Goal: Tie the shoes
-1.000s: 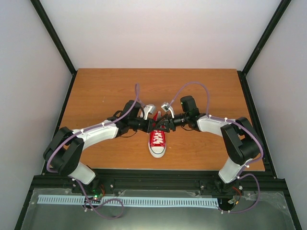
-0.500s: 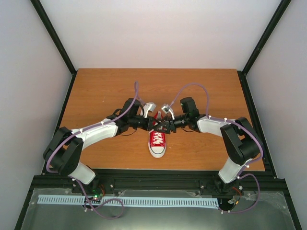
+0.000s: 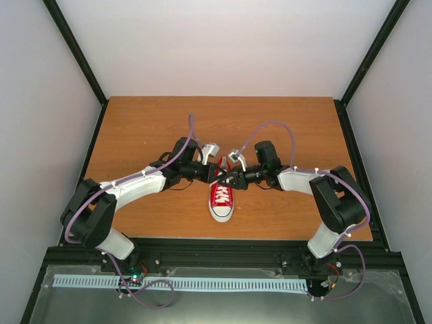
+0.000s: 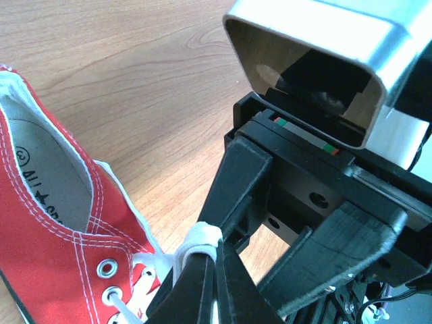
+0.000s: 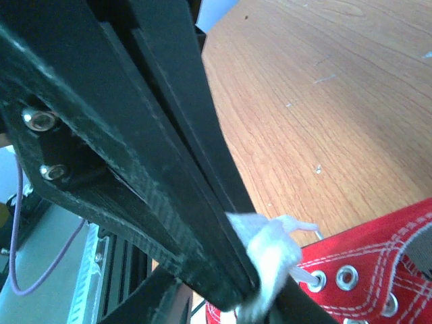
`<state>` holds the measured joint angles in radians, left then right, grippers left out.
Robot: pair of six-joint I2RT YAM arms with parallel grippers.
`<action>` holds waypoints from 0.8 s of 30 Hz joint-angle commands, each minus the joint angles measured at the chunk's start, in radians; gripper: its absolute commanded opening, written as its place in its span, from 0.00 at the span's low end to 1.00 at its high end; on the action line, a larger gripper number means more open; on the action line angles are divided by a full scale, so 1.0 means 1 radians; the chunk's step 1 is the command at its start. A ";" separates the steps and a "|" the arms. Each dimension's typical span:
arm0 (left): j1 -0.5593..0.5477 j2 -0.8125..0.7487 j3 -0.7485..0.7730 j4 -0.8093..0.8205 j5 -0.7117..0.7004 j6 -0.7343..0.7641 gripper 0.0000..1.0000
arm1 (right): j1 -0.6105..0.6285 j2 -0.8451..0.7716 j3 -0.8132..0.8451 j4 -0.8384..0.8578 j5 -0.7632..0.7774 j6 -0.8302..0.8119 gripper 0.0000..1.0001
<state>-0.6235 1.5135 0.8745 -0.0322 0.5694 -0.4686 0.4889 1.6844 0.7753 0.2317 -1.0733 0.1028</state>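
At the middle of the wooden surface (image 3: 135, 128), nearer its front edge, a small red sneaker (image 3: 221, 201) sits upright with its white toe cap pointing back toward the arm bases. Above its eyelets, the left fingers (image 4: 233, 290) are pinched shut on a fold of white lace (image 4: 198, 241). The right fingers (image 5: 169, 155) are still closing around a tuft of lace just over the top eyelets, and both arms crowd in from either side of the tongue.

Trouble looks most likely to come from that crowding. The two sets of fingers are almost touching, so a small misjudged pull could knock one against the other and jolt a lace free. The left grip appears to hold only a thin fold near the tips, so a hard tug could slip it out. Nothing pins the shoe down, so an uneven pull could drag or tip it.

Compared with a second ago, the right wrist has sunk slightly while its fingers close. The sneaker itself has not shifted.
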 commanded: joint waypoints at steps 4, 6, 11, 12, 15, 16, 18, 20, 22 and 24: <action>0.007 -0.016 0.045 -0.030 0.013 -0.003 0.01 | 0.006 -0.061 -0.043 0.088 0.076 0.026 0.06; 0.008 -0.017 0.045 -0.033 0.011 -0.001 0.01 | 0.005 -0.073 -0.053 0.099 0.102 0.032 0.03; 0.007 -0.034 0.045 -0.057 -0.031 0.031 0.01 | 0.004 -0.103 -0.082 0.090 0.147 0.032 0.03; 0.007 -0.041 0.045 -0.065 -0.049 0.042 0.01 | 0.004 -0.109 -0.089 0.089 0.154 0.033 0.03; 0.012 -0.048 0.042 -0.063 -0.045 0.066 0.01 | 0.003 -0.133 -0.110 0.083 0.206 0.040 0.03; 0.016 -0.047 0.044 -0.056 -0.025 0.065 0.01 | 0.003 -0.145 -0.120 0.083 0.231 0.041 0.03; 0.018 -0.038 0.054 -0.063 -0.004 0.059 0.01 | 0.004 -0.170 -0.135 0.082 0.257 0.031 0.09; 0.018 -0.023 0.073 -0.096 -0.002 0.066 0.01 | 0.003 -0.190 -0.135 0.070 0.250 0.022 0.26; 0.017 -0.013 0.081 -0.111 0.009 0.077 0.01 | 0.004 -0.208 -0.135 0.067 0.241 0.020 0.43; 0.018 -0.008 0.083 -0.113 0.023 0.086 0.01 | 0.003 -0.234 -0.136 0.055 0.259 0.022 0.47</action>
<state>-0.6121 1.4986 0.9085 -0.1139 0.5594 -0.4213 0.4915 1.5051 0.6464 0.2802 -0.8433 0.1417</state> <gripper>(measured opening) 0.022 0.440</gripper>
